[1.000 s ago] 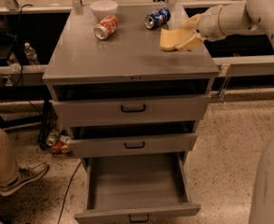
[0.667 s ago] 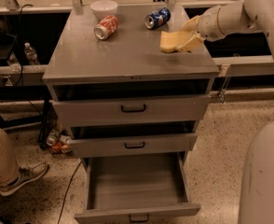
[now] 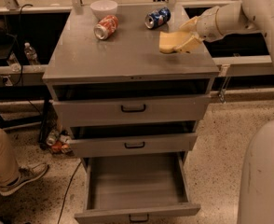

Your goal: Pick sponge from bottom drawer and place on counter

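Note:
The pale yellow sponge [image 3: 168,42] lies on the grey counter [image 3: 127,55] near its right edge. My cream gripper [image 3: 189,33] reaches in from the right, just above the counter. It is open, with one finger on each side of the sponge's right end. The bottom drawer [image 3: 136,186] is pulled fully out, and nothing shows inside it.
A white bowl [image 3: 104,7], a red can on its side [image 3: 106,27] and a blue can on its side [image 3: 157,17] sit at the back of the counter. The two upper drawers stand slightly ajar. A person's leg and shoe [image 3: 16,176] are at the lower left. My base [image 3: 263,176] fills the lower right.
The sponge has dropped slightly and now lies flatter on the counter. The gripper has hardly moved.

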`<action>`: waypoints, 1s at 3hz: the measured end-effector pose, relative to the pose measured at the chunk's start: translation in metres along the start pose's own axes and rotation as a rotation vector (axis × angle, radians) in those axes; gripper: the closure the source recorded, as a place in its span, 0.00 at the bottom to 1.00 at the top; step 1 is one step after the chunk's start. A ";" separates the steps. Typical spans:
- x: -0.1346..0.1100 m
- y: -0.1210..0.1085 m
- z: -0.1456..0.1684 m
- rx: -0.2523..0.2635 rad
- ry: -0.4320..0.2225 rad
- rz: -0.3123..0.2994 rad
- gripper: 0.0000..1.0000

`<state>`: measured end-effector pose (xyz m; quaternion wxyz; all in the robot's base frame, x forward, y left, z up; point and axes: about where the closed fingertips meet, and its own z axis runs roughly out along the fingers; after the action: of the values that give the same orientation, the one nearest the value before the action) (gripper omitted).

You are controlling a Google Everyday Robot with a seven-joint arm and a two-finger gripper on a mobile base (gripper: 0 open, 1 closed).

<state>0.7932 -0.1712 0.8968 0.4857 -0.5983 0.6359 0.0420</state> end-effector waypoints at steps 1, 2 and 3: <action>0.000 0.002 0.004 -0.005 -0.002 0.000 0.34; -0.001 0.004 0.009 -0.013 -0.004 0.001 0.04; -0.001 0.005 0.011 -0.016 -0.005 0.001 0.00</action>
<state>0.7955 -0.1623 0.8892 0.4826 -0.6016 0.6346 0.0489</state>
